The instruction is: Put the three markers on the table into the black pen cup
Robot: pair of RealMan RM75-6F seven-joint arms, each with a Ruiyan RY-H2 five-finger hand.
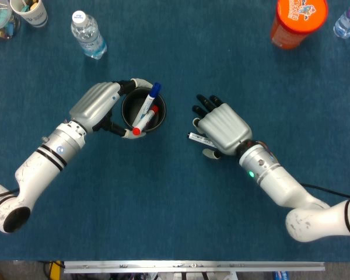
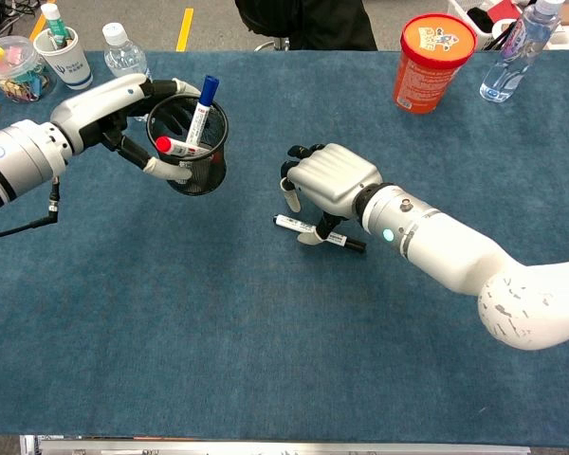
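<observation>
Pen cup (image 1: 143, 111) at nine o'clock of the loose marker (image 2: 320, 233).
Two markers (image 2: 192, 131) stand in the cup; bottle (image 1: 88, 35) at its eleven o'clock.

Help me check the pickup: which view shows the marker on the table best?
Chest view: the black-capped marker shows nearly full length under the right hand. The head view shows only its white end beside the hand.
</observation>
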